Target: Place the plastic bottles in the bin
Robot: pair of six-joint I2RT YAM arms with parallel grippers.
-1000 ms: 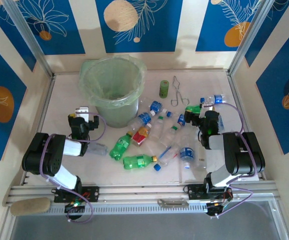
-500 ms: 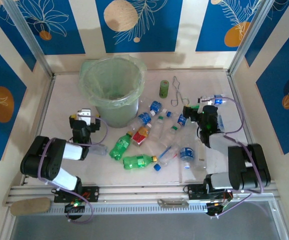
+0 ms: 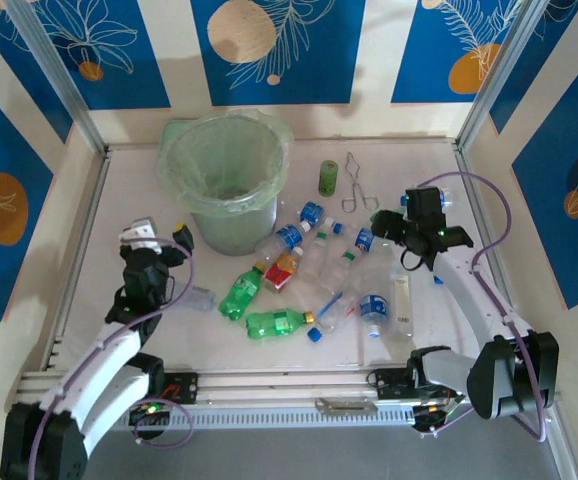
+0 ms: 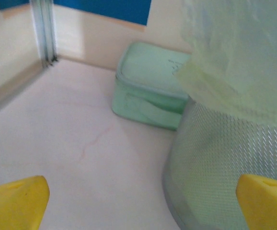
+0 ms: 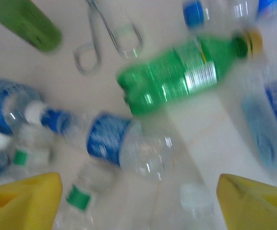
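Plastic bottles [image 5: 177, 79] lie scattered on the table [image 3: 119, 200] under my right gripper [image 5: 138, 201], its jaws wide open and empty. My left gripper [image 4: 138, 203], also spread and empty, hovers just beside the bin [image 4: 225, 158], left of the bottles.

You have: bin [image 3: 231, 232], toward the tabletop's far-left corner; plastic bottles [image 3: 289, 237], scattered mid-tabletop; two green bottles [image 3: 279, 322] nearest the near edge; olive cylinder [image 3: 328, 177] and wire tongs [image 3: 357, 186] by the far edge; left gripper [image 3: 159, 236] beside the bin; right gripper [image 3: 399, 216] toward the right edge.
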